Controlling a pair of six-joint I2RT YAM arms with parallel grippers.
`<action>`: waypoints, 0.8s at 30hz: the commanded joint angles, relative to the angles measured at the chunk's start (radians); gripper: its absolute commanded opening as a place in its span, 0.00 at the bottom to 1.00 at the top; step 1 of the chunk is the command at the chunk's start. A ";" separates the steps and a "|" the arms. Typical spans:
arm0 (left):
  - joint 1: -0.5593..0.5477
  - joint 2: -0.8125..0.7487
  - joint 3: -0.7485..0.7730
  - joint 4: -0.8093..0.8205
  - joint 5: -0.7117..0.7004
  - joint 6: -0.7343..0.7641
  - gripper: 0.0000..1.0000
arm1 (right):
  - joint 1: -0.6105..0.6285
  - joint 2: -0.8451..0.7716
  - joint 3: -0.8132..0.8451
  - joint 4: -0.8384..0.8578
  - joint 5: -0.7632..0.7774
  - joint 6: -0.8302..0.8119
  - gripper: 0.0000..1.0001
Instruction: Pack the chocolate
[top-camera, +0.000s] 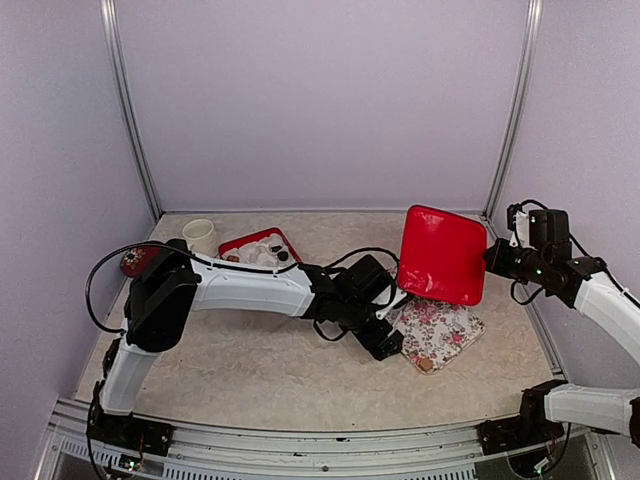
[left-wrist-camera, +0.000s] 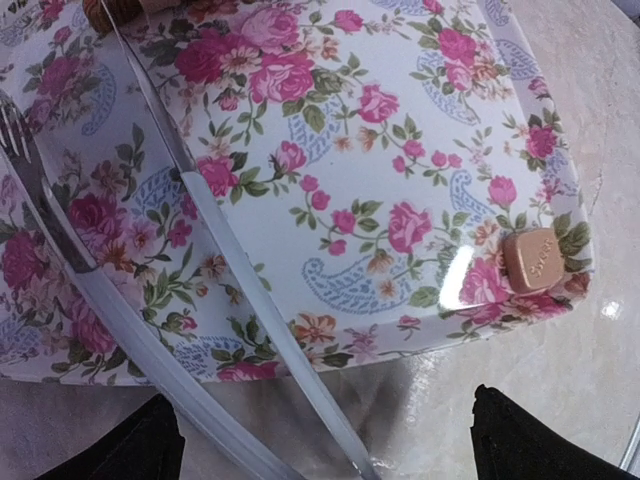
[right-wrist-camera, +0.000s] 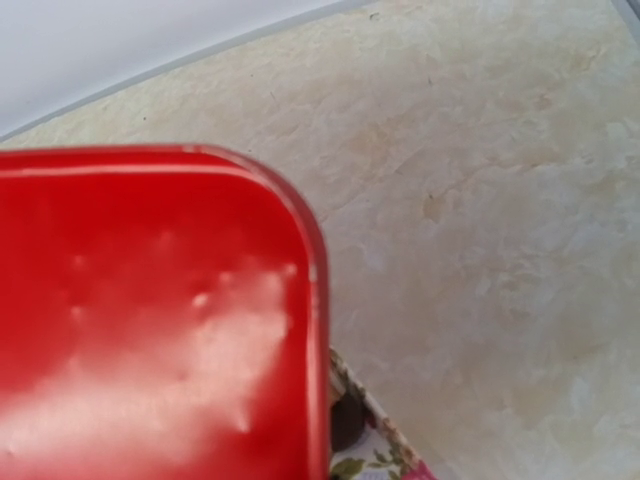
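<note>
The floral tray (top-camera: 445, 335) lies right of centre with a tan chocolate (top-camera: 426, 365) at its near corner. In the left wrist view that tan piece (left-wrist-camera: 532, 260) sits in the tray's (left-wrist-camera: 330, 150) corner, and a brown piece (left-wrist-camera: 108, 10) shows at the top edge. My left gripper (top-camera: 388, 345) is open and empty at the tray's left edge, its dark fingertips (left-wrist-camera: 530, 440) apart over the table. My right gripper (top-camera: 487, 262) is shut on the red lid (top-camera: 440, 255), held tilted in the air over the tray. The lid (right-wrist-camera: 150, 320) fills the lower left of the right wrist view and hides the fingers. A dark chocolate (right-wrist-camera: 345, 420) shows beside it.
The open red box (top-camera: 240, 243) with a white liner and several chocolates (top-camera: 265, 252) stands at the back left. A cream mug (top-camera: 200, 235) stands to the left of it, and a small dark red object (top-camera: 135, 262) lies at the far left. Pale tongs (left-wrist-camera: 250, 300) cross the left wrist view.
</note>
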 joint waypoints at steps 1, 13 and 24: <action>-0.006 -0.171 -0.043 0.017 -0.012 0.018 0.98 | -0.013 -0.024 0.038 0.035 0.004 0.002 0.00; 0.221 -0.468 -0.316 0.104 -0.030 -0.043 0.91 | -0.012 -0.007 0.070 0.059 -0.036 0.021 0.00; 0.585 -0.512 -0.379 0.174 0.003 -0.158 0.94 | -0.012 0.067 0.073 0.134 -0.125 0.050 0.00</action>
